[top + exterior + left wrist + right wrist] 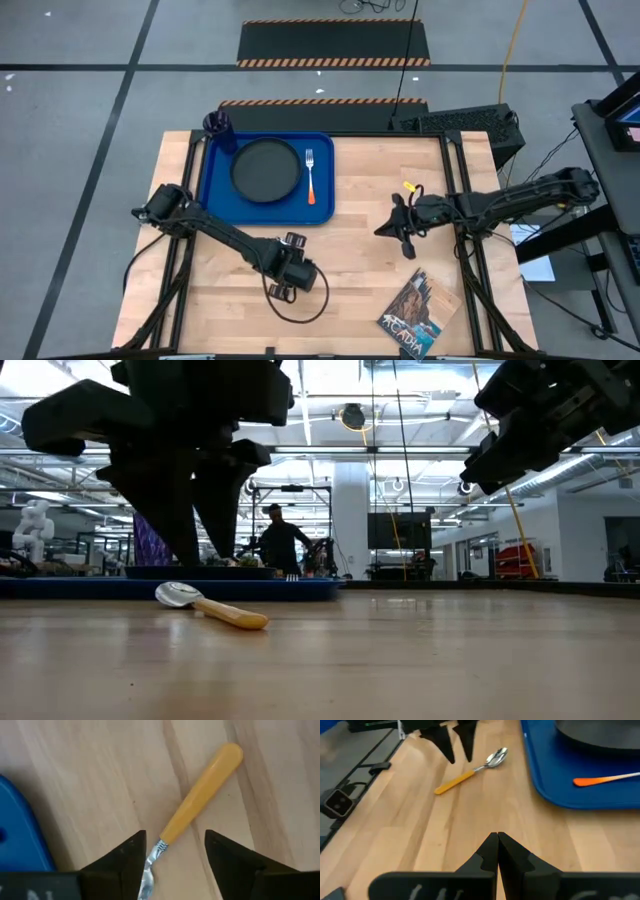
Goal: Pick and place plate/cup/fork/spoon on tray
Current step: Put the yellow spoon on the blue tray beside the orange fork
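1. High view: plate, fork and cup already on tray.
2. Spoon left on the table, just off the tray.
3. Left gripper above the spoon, fingers apart.
4. Right gripper waiting nearby, fingers together, empty.

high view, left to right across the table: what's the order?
cup → plate → fork → right gripper → booklet. First three sit on the tray; left gripper overlaps that span, so it's omitted.
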